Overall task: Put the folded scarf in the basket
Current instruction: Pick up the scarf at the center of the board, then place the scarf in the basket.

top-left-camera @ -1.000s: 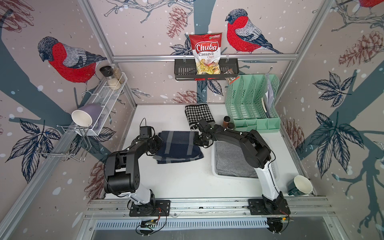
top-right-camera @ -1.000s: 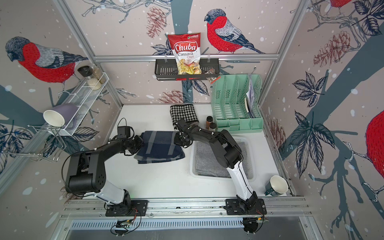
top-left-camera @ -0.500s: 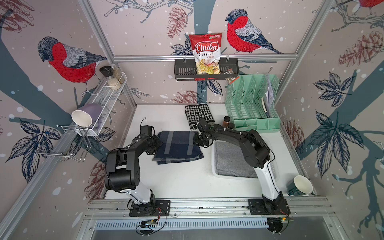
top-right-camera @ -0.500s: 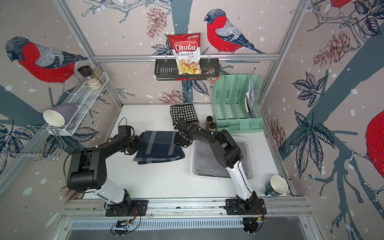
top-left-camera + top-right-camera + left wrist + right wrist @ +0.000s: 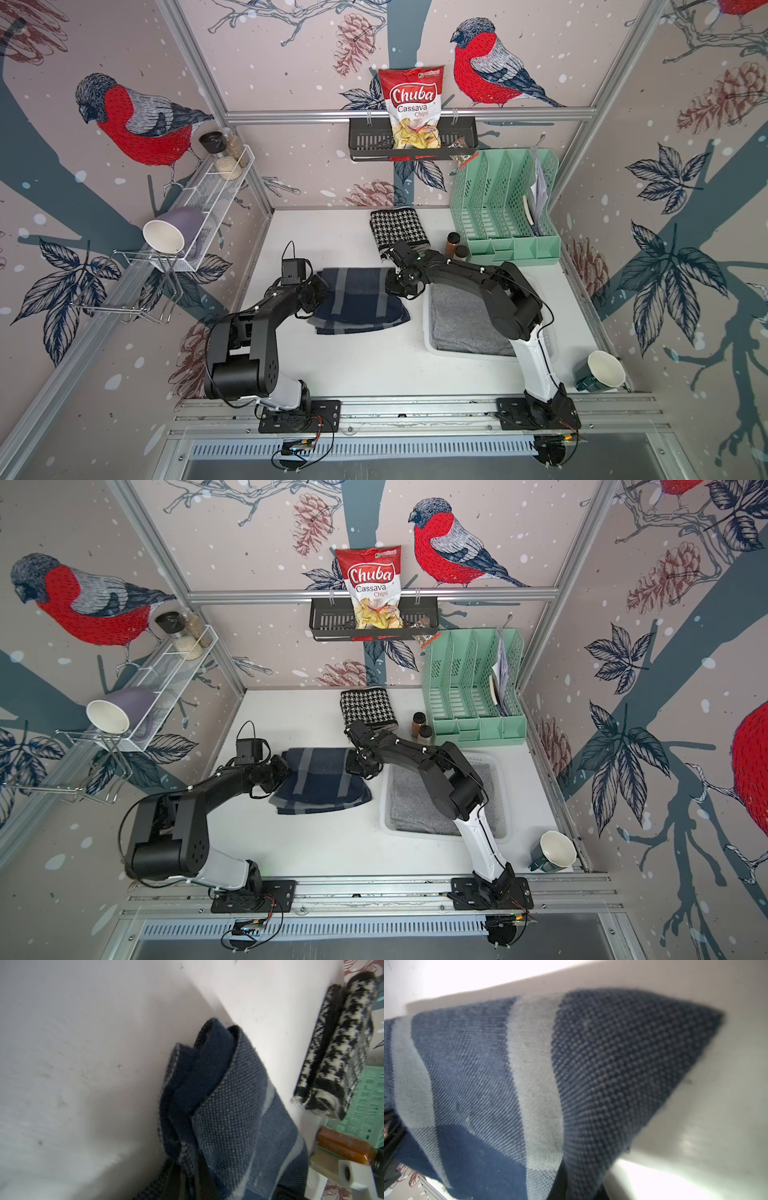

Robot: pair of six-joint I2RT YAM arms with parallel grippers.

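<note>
wire shelf (image 5: 216, 195): on the left wall, with a lilac mug (image 5: 170, 235) lying on its side at the near end
left gripper (image 5: 322, 291): down at the left edge of the folded scarf (image 5: 357, 301), jaws closed tight on its bunched layers; the left wrist view shows those layers gathered close to the camera
folded scarf: navy with pale grey stripes, lying on the white table (image 5: 353, 374) between the two grippers, just left of the basket (image 5: 427, 324) and wholly outside it
right gripper (image 5: 390, 286): at the far right corner of the folded scarf, jaws closed tight on the cloth; the right wrist view shows striped fabric spreading away from it
houndstooth scarf (image 5: 399, 228): folded, lying behind the right arm near the back wall
basket: white, with a grey cloth (image 5: 461, 324) lying flat inside; the right arm reaches across above it
green mug (image 5: 602, 370): at the near right corner of the table, apart from the basket
</note>
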